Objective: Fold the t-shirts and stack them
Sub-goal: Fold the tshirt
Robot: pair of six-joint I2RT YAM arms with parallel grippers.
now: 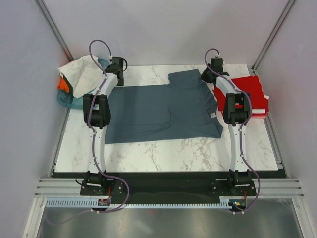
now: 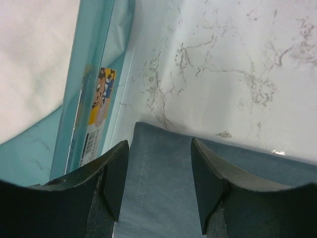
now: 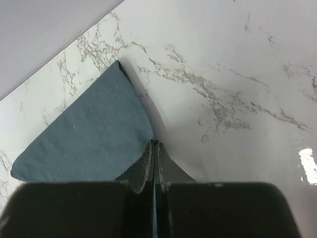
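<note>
A slate blue-grey t-shirt (image 1: 158, 109) lies spread on the marble table, its right part folded over. My left gripper (image 1: 118, 69) is at the shirt's far left corner. In the left wrist view the gripper (image 2: 159, 144) is open, with the shirt's hemmed corner (image 2: 158, 188) between the jaws. My right gripper (image 1: 210, 74) is at the far right corner. In the right wrist view it (image 3: 155, 143) is shut on the shirt's edge (image 3: 89, 139). A red t-shirt (image 1: 247, 91) lies at the right. A white t-shirt (image 1: 79, 74) and an orange one (image 1: 62, 84) are at the far left.
A teal plastic basket (image 1: 67, 101) stands at the table's far left edge under the white and orange shirts; its wall with a sticker (image 2: 89, 74) is just left of my left gripper. Grey walls close in the table on three sides.
</note>
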